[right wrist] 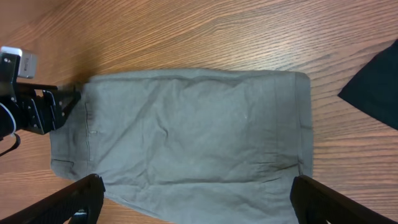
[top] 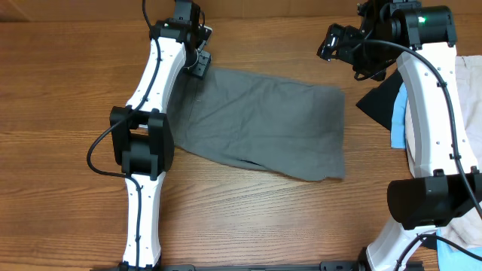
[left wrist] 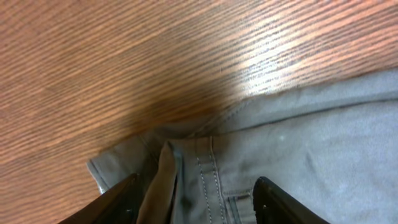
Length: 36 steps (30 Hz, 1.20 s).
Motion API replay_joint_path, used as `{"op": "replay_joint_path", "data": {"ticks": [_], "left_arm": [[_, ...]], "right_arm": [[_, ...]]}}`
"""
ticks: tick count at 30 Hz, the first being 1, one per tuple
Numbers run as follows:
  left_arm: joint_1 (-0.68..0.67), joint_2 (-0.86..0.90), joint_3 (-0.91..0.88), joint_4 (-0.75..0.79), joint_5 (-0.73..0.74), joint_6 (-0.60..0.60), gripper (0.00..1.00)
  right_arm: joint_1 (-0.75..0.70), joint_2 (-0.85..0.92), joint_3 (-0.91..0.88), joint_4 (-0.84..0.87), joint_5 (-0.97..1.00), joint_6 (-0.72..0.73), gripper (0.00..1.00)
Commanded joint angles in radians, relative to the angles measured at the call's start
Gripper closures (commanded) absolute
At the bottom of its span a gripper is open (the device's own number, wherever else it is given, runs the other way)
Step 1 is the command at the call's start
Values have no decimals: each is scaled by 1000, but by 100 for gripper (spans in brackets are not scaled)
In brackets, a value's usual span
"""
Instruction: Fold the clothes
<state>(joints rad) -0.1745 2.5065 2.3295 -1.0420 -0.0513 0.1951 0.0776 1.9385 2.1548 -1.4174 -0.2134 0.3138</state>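
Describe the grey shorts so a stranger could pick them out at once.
On the wooden table, look to the middle. The grey shorts lie there spread flat, the largest piece. Unlike the black piece and light-blue piece bunched at the right edge, they lie alone and are mid-grey.

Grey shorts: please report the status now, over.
Grey shorts flat on table. Left claw open, astride their corner. Right claw open, empty. Black cloth aside, not touching.

Wooden table [top: 60,98] carries flat grey shorts [top: 263,120] and a black piece [top: 376,102].
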Motion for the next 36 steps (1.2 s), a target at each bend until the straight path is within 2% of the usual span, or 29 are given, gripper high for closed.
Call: {"op": "replay_joint_path", "data": {"ticks": [1, 3, 6, 13, 21, 24, 27, 29, 34, 35, 36], "left_arm": [[0, -22, 2, 7, -8, 34, 43], [0, -21, 2, 3, -8, 34, 44], [8, -21, 2, 3, -8, 34, 38], [32, -21, -13, 2, -8, 34, 34], [56, -20, -98, 74, 16, 32, 36], [57, -20, -100, 74, 53, 28, 43], [56, -21, -99, 71, 52, 25, 65], [56, -21, -100, 58, 52, 25, 74], [56, -22, -94, 33, 51, 24, 82], [56, -22, -94, 32, 51, 21, 85], [56, -22, -93, 32, 51, 16, 93]], "right_arm": [[-3, -5, 5, 1, -5, -7, 0], [-3, -5, 5, 1, -5, -7, 0], [-3, -5, 5, 1, -5, -7, 0], [-3, -5, 5, 1, -5, -7, 0], [-3, -5, 5, 1, -5, -7, 0], [-3, -5, 5, 1, -5, -7, 0], [-3, -5, 5, 1, -5, -7, 0], [-3, -5, 5, 1, -5, -7, 0], [-3, -5, 5, 1, -5, -7, 0], [-3, -5, 5, 1, -5, -7, 0], [-3, -5, 5, 1, -5, -7, 0]]}}
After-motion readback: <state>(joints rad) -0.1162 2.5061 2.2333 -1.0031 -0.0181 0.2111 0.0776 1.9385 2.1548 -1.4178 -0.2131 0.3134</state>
